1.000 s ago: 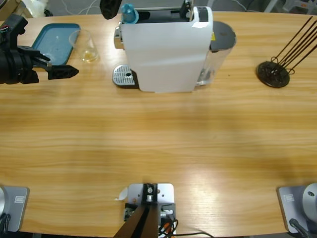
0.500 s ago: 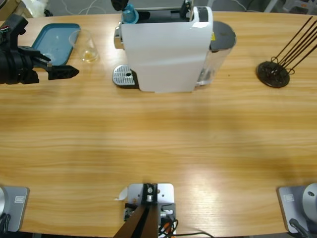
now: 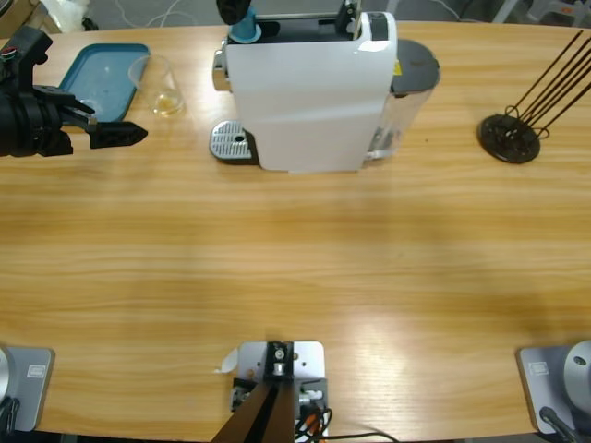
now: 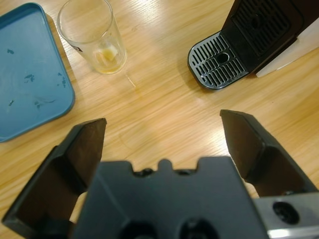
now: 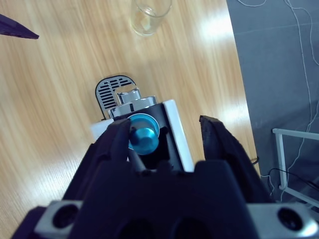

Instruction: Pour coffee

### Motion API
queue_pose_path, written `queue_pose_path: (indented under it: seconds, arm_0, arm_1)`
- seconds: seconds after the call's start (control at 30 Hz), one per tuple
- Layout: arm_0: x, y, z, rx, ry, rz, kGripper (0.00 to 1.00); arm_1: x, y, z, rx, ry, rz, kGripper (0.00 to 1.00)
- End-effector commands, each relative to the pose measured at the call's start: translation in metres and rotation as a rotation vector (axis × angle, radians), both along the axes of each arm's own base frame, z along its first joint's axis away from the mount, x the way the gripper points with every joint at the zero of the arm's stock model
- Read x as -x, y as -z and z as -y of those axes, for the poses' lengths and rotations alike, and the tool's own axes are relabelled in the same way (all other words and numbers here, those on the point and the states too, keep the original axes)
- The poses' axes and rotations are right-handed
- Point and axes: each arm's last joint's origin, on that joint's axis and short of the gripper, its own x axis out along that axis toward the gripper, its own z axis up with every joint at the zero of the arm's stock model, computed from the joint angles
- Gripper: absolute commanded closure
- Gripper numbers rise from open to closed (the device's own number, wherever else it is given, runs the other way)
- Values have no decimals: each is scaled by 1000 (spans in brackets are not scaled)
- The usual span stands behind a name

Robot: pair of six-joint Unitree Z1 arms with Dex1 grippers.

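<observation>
1. Coffee point(image 4: 108, 56) is only a thin, pale yellow layer at the bottom of a clear glass point(image 3: 159, 85); no dark liquid is seen.
2. That glass stands upright on the wooden table point(image 3: 295, 268), just beside the right edge of a blue tray point(image 3: 97, 78), and to the left of the white coffee machine point(image 3: 309, 92).
3. On the tray surface there are a few small dark marks in the left wrist view.
4. The machine has a round metal drip grate point(image 3: 231, 141) at its front-left foot, near the glass but not touching it.
5. On top of the machine, at its left end, a blue capsule point(image 5: 143, 138) sits in the opening.
6. The right gripper point(image 5: 164, 132) is directly above this top end; its jaws are parted narrowly, one of them close against the capsule. I cannot tell if it really touches.
7. The left gripper point(image 4: 162, 132) is well above the table with its jaws spread wide and nothing between them; it points toward the glass and the grate, apart from both.
8. Far to the right on the table stands a black wire rack point(image 3: 517, 129), well apart from the machine.
</observation>
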Motion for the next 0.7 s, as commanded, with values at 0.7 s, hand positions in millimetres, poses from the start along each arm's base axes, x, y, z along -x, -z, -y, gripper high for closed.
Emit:
queue_pose_path:
  seconds: [0.7]
  arm_0:
    - [3, 16, 1, -25, 26, -47, 9]
  arm_1:
    - [-8, -9, 29, 62, 82, 18, 428]
